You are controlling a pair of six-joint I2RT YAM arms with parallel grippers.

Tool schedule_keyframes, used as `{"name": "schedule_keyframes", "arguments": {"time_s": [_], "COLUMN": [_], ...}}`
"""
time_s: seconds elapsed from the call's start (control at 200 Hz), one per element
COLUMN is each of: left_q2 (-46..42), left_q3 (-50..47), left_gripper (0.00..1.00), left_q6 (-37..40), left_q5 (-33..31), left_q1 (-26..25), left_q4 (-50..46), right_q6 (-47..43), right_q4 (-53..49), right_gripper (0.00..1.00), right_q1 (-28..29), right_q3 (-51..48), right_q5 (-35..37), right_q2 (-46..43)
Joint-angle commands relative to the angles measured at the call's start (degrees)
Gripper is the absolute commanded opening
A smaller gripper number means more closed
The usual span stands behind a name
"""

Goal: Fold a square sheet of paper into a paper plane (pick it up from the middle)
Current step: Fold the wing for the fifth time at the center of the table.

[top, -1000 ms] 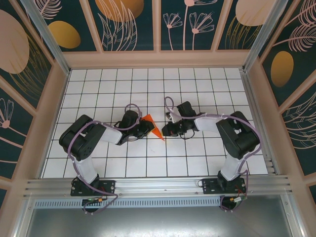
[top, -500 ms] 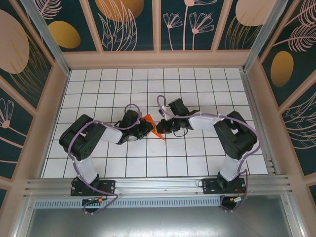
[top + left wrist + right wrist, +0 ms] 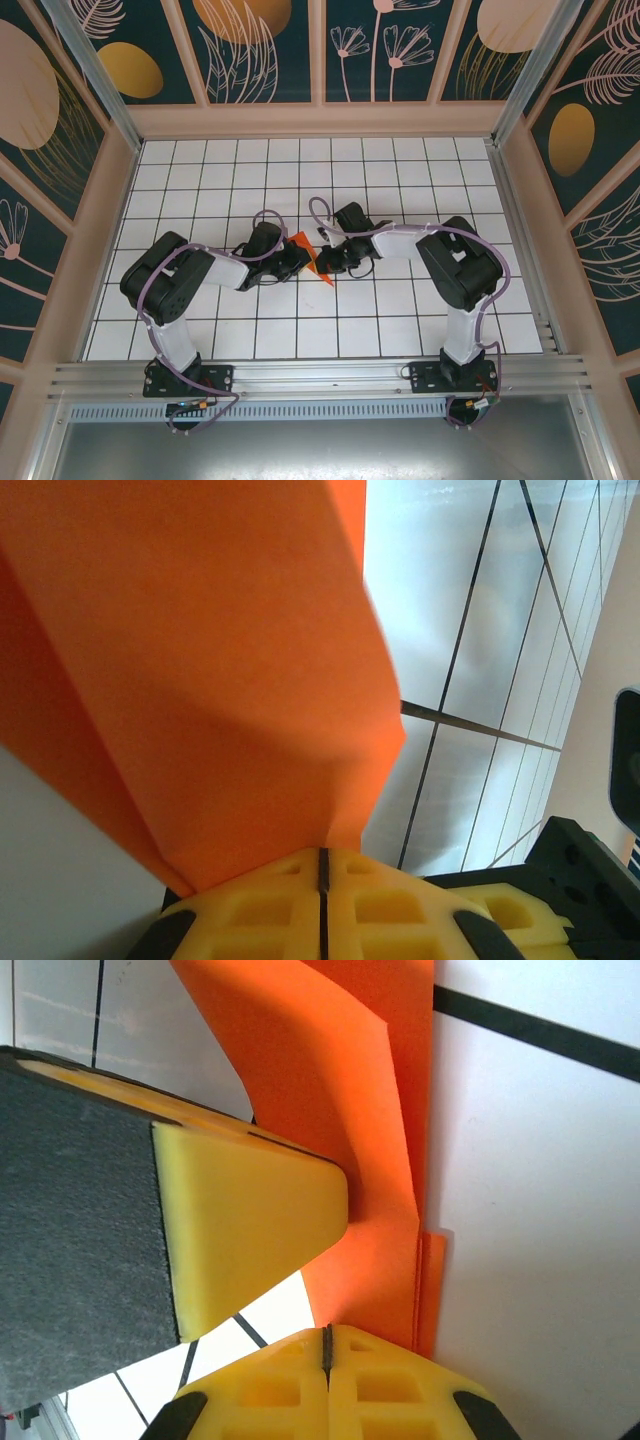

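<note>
Roughly at the middle of the white gridded bench [image 3: 400, 190], the left hand [image 3: 293, 260] sits at nine o'clock of the folded orange-red paper [image 3: 310, 258], its yellow pads [image 3: 260, 905] pressed together on one end of it. The paper spans between the two hands, creased lengthwise, with its sharp tip aimed toward five o'clock. At three o'clock the right hand [image 3: 328, 260] has its pads likewise closed tight on the paper's folded edge, close beside the left hand.
</note>
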Motion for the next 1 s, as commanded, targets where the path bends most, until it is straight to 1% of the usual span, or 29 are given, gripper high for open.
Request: {"name": "schedule_keyframes", "arguments": {"time_s": [0.0,0.145,0.28,0.49,0.64,0.791,0.996], "left_q2": [4.08,4.29,4.21,4.06,3.93,3.92,3.96], "left_q3": [0.07,0.18,0.10,0.02,0.14,0.19,0.10], "left_gripper": [0.09,0.08,0.06,0.06,0.06,0.06,0.05], "left_q6": [0.51,0.69,0.83,0.96,1.10,1.20,1.55], "left_q5": [-5.98,-7.03,-7.69,-7.60,-7.45,-7.51,-8.12], "left_q1": [-0.05,-0.10,-0.14,-0.10,-0.08,-0.12,-0.13], "left_q4": [-7.97,-9.68,-10.68,-10.49,-10.59,-10.80,-11.61], "right_q6": [-2.89,-5.01,-7.68,-5.70,-3.90,-2.98,-3.70], "right_q4": [-6.21,-8.17,-7.47,-5.24,-3.86,-4.49,-5.78], "right_gripper": [0.00,0.00,0.00,0.00,0.00,0.00,0.00], "right_q1": [0.23,0.19,0.36,0.88,1.96,2.13,1.30], "right_q3": [0.74,0.68,-1.88,-0.82,0.44,0.66,-2.24], "right_q5": [2.35,2.91,0.19,-1.11,-0.57,1.73,2.86], "right_q2": [1.61,1.59,-1.17,-3.63,-2.54,-0.19,-1.29]}}
